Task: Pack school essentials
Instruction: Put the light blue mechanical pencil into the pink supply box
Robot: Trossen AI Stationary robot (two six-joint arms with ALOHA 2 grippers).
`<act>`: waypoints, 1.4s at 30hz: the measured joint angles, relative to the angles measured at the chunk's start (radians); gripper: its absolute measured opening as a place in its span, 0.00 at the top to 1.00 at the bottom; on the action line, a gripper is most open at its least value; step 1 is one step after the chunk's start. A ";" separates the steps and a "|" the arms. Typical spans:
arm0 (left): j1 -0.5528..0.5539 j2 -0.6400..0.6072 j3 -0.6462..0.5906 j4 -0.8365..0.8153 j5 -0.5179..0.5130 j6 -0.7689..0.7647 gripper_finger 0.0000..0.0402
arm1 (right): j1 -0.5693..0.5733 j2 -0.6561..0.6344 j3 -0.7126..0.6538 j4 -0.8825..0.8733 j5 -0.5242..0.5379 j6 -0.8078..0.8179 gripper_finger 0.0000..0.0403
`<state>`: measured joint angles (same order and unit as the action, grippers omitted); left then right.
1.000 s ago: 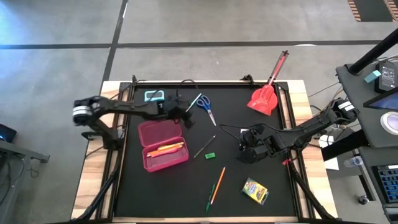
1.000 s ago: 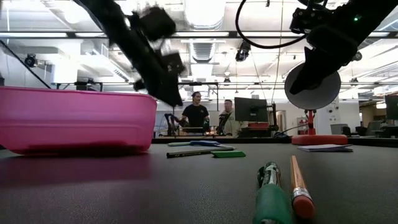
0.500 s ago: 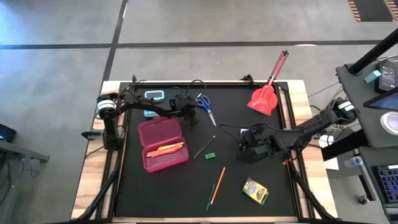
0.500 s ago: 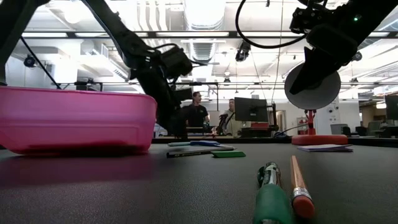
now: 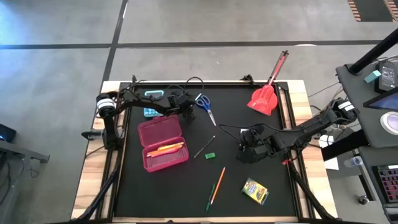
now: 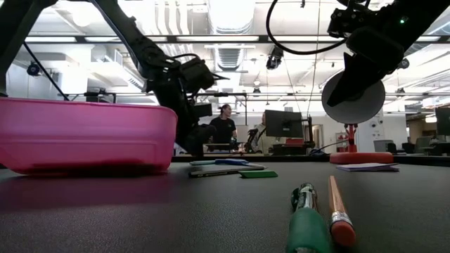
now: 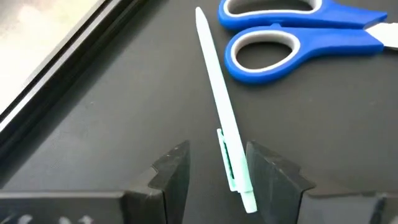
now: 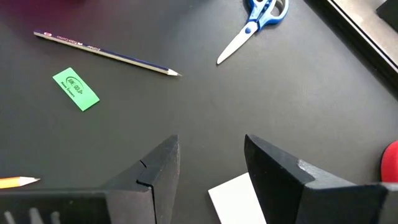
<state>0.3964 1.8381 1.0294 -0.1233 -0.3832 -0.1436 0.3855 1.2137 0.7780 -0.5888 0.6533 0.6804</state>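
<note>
My left gripper (image 7: 217,171) is open, low over the mat beside the blue-handled scissors (image 7: 292,28), left of them (image 5: 205,106) in the high view. A pale teal pen (image 7: 219,124) lies flat on the mat, its clip end between the fingers; I see no touch. The pink case (image 5: 163,144) lies open with orange and pink pens inside. A dark pencil (image 5: 205,146), the green eraser (image 5: 210,155), an orange pencil and a green pen (image 5: 214,186) and the crayon box (image 5: 255,191) lie on the mat. My right gripper (image 8: 211,165) hangs open right of centre.
The red scoop (image 5: 266,96) lies at the far right corner, its handle over the edge. A teal-framed device (image 5: 153,96) sits by the far left edge. A white sheet (image 8: 239,199) lies under my right gripper. People stand in the room behind (image 6: 225,130).
My left arm has swung from above the pink case's far side toward the scissors and come down to the mat, and it now stands with its fingers on either side of the pale pen. My right arm has kept still.
</note>
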 joint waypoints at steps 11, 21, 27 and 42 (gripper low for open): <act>0.010 0.000 -0.003 -0.004 0.008 0.024 0.65 | 0.000 0.000 0.000 0.001 0.000 0.000 0.58; 0.006 0.000 -0.001 0.006 0.070 0.029 0.65 | 0.000 0.000 0.000 0.003 0.000 0.000 0.58; 0.005 -0.002 -0.002 0.056 0.049 0.004 0.59 | 0.000 0.000 0.000 0.003 0.000 0.000 0.58; 0.041 0.044 0.006 0.056 0.048 -0.060 0.38 | 0.000 0.000 0.000 0.003 0.000 0.000 0.58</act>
<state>0.4374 1.8820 1.0354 -0.0673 -0.3352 -0.2034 0.3855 1.2137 0.7780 -0.5855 0.6537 0.6804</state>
